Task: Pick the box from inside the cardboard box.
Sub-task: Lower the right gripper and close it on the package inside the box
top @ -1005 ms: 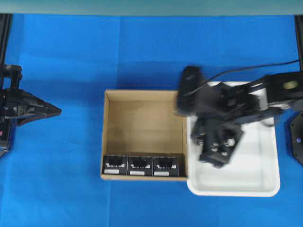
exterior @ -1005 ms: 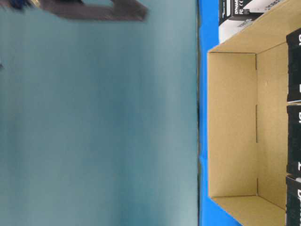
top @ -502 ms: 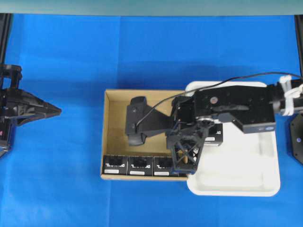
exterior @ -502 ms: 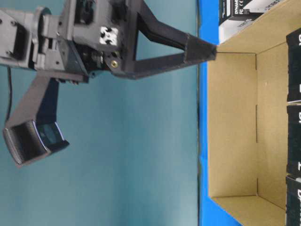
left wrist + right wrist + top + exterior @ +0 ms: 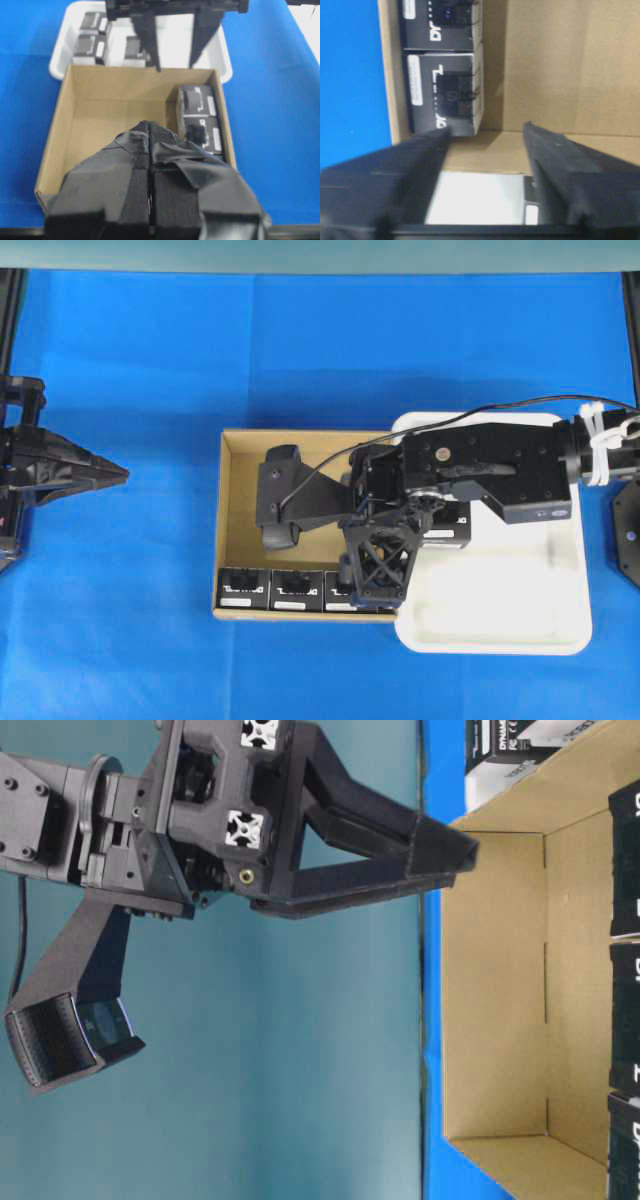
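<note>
Three black boxes with white lettering stand in a row along the 6 o'clock wall of the cardboard box (image 5: 232,530) in the overhead view: the left box (image 5: 242,590), the middle box (image 5: 296,590) and the right box (image 5: 340,592), the last partly covered by the right gripper (image 5: 372,578). The rest of the carton floor is bare brown cardboard. The right gripper reaches from 3 o'clock across the carton's right wall, its fingers pointing down toward the 5 o'clock corner of the carton; the jaws stand apart with nothing between them, as the right wrist view shows, where the two fingers (image 5: 580,165) frame bare cardboard floor and the nearest box (image 5: 445,95) lies just beyond the left finger's tip. In the table-level view the same gripper (image 5: 455,860) hangs above the carton's rim, its fingertips at the level of the wall's upper edge, not touching any box. Touching the carton's 3 o'clock side lies a white tray (image 5: 560,640), with a further black box (image 5: 445,530) in it, mostly under the arm; the left wrist view shows several such boxes in the tray (image 5: 62,55). The left gripper (image 5: 122,473) rests well apart at 9 o'clock over the blue table (image 5: 150,360), its jaws pressed together and holding nothing.
</note>
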